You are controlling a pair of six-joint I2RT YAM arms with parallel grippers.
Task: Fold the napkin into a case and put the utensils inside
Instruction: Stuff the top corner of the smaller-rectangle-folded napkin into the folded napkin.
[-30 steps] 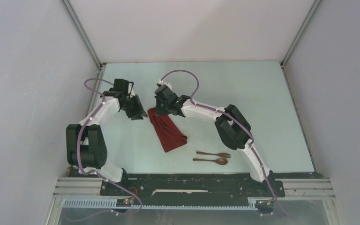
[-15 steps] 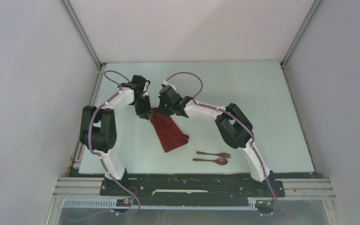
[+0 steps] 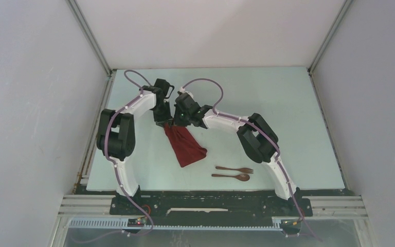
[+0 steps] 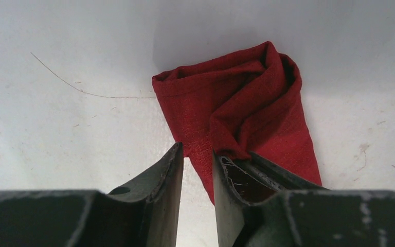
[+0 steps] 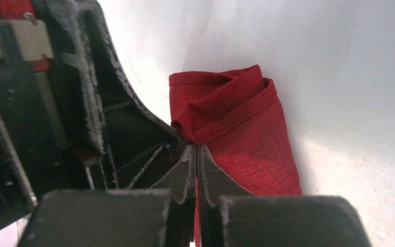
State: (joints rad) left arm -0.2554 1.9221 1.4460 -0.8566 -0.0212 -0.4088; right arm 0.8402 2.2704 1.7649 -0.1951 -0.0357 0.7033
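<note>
The dark red napkin [image 3: 185,145] lies as a narrow folded strip, the case, running from the table's middle toward the near side. My right gripper [image 3: 177,122] is shut on the top layer at its far end [image 5: 236,128], lifting a fold there. My left gripper [image 3: 163,122] is open right beside it, its jaws a little apart and straddling the cloth's left edge [image 4: 236,113]. The left fingers [image 5: 108,113] fill the left of the right wrist view. The brown wooden fork [image 3: 235,169] and spoon [image 3: 231,176] lie side by side to the right of the cloth's near end.
The pale table [image 3: 267,103] is walled by white panels at the back and both sides. Both arms meet over the far end of the cloth. The black rail with the arm bases [image 3: 205,203] runs along the near edge.
My left arm has shifted a little right and lowered at the cloth's far end, next to the right gripper. The right gripper, cloth and utensils have stayed put.
</note>
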